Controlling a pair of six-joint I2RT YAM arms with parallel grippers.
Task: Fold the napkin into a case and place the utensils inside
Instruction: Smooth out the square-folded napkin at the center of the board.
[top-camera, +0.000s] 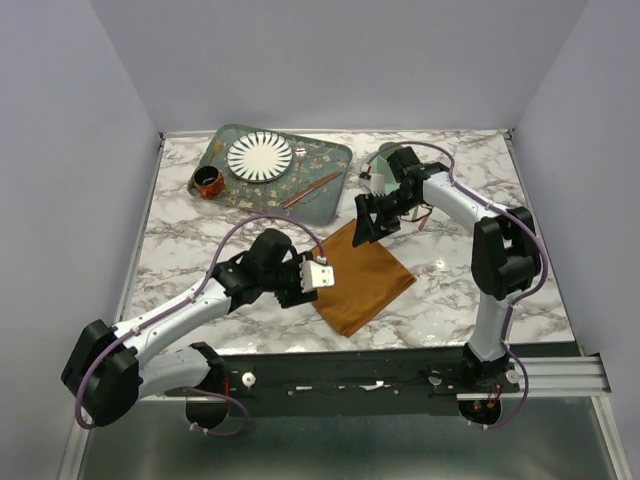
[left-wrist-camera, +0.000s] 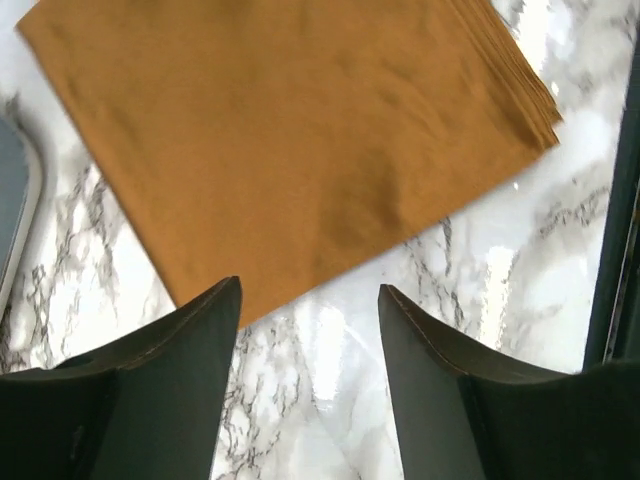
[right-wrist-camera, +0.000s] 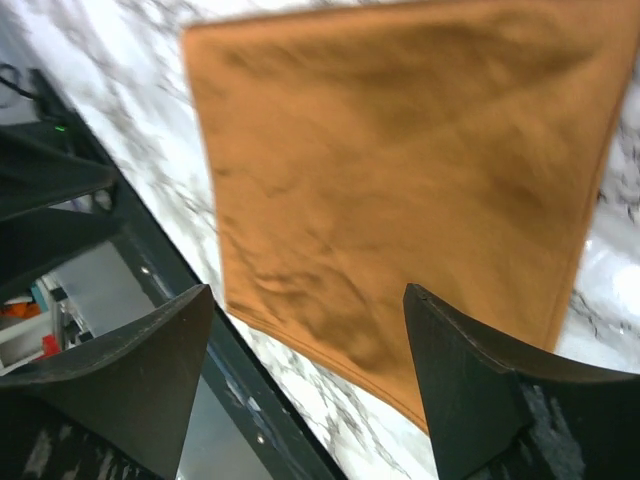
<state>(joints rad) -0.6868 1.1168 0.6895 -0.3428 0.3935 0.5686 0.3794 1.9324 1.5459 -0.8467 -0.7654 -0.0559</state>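
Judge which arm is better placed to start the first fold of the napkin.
Left, probably: the left hand, open, has a napkin corner just ahead of it. The right hand, also open, hovers over the napkin itself.

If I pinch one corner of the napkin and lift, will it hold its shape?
Probably not: the napkin lies flat with soft wrinkles, so it will likely droop. Its edge shows stacked layers, which may separate. On the glossy table it may slide if pushed.
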